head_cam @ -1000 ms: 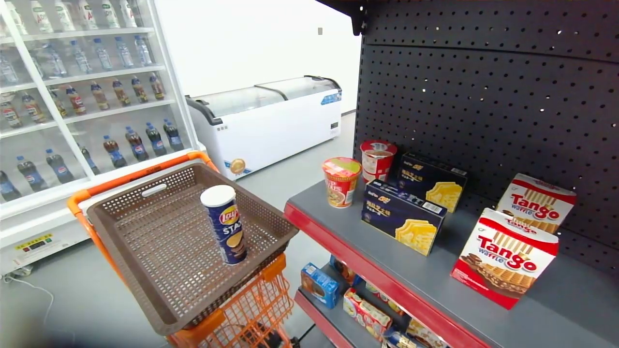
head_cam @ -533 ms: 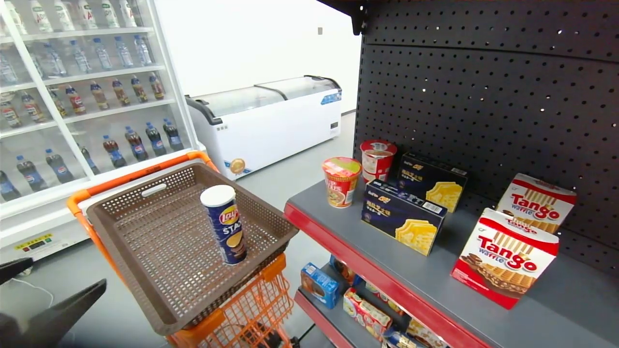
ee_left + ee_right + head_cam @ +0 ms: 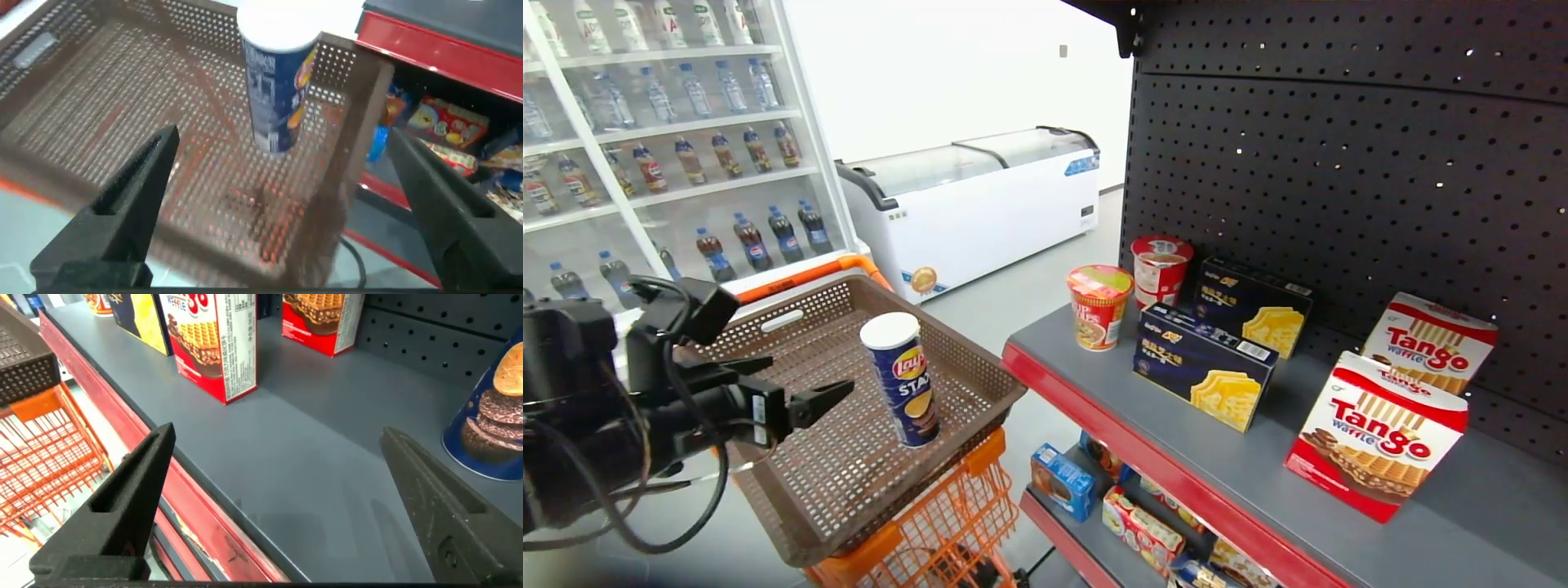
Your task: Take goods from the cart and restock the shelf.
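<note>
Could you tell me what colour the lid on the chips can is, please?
The lid is white, best seen in the head view.

perforated brown plastic basket; glossy chip can; matt grey shelf.

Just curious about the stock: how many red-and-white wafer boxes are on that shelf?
2. One wafer box stands toward the shelf's front; the other box behind it, near the pegboard. More may lie outside the view.

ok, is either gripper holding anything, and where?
Nothing held: left gripper open, short of the chip can; right gripper open over the shelf.
</note>
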Robot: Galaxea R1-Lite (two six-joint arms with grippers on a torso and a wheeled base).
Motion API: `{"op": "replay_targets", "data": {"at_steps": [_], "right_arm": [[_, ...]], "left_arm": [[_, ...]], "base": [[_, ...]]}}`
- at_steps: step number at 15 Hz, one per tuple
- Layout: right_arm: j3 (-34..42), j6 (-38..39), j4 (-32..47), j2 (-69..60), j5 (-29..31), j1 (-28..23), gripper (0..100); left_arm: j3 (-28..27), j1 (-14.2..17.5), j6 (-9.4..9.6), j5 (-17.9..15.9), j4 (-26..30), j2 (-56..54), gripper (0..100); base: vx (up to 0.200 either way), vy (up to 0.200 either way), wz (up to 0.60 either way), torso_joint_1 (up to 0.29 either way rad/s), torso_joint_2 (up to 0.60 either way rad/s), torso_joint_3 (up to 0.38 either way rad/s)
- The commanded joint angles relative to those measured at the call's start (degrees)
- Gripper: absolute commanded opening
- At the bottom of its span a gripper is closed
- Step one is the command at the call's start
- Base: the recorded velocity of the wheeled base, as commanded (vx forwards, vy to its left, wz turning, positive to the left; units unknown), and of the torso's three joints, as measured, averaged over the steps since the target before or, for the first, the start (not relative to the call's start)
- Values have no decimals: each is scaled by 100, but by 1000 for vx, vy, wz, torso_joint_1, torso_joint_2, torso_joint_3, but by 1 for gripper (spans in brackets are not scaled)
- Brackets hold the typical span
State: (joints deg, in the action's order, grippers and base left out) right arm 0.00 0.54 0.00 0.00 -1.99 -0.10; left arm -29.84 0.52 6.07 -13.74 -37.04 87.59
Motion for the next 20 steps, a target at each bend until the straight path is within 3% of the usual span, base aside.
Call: {"op": "replay_targets", "data": {"at_steps": [1, 5, 7, 11, 16, 18, 19, 20], "right_arm": [[0, -1, 0, 0, -3, 1, 100], [0, -1, 0, 0, -3, 1, 100], [0, -1, 0, 0, -3, 1, 100], [0, -1, 0, 0, -3, 1, 100], [0, -1, 0, 0, -3, 1, 100], [0, -1, 0, 0, -3, 1, 100], [0, -1, 0, 0, -3, 1, 100], [0, -1, 0, 0, -3, 1, 100]], "left_arm": [[-373, -184, -27, -208, -823, 1542, 100], [-927, -386, 26, -243, -1368, 2421, 100], [-962, -413, 35, -252, -1746, 2684, 100], [-1059, -422, 96, -243, -1974, 3089, 100], [-1428, -430, 105, -235, -3099, 4038, 100], [-1393, -509, 61, -261, -3152, 4117, 100], [-1393, -518, 52, -261, -3152, 4126, 0], [-1507, -589, 52, -235, -3117, 4117, 0]], "base": [[0, 0, 0, 0, 0, 0], [0, 0, 0, 0, 0, 0], [0, 0, 0, 0, 0, 0], [0, 0, 0, 0, 0, 0], [0, 0, 0, 0, 0, 0], [0, 0, 0, 0, 0, 0], [0, 0, 0, 0, 0, 0], [0, 0, 0, 0, 0, 0]]}}
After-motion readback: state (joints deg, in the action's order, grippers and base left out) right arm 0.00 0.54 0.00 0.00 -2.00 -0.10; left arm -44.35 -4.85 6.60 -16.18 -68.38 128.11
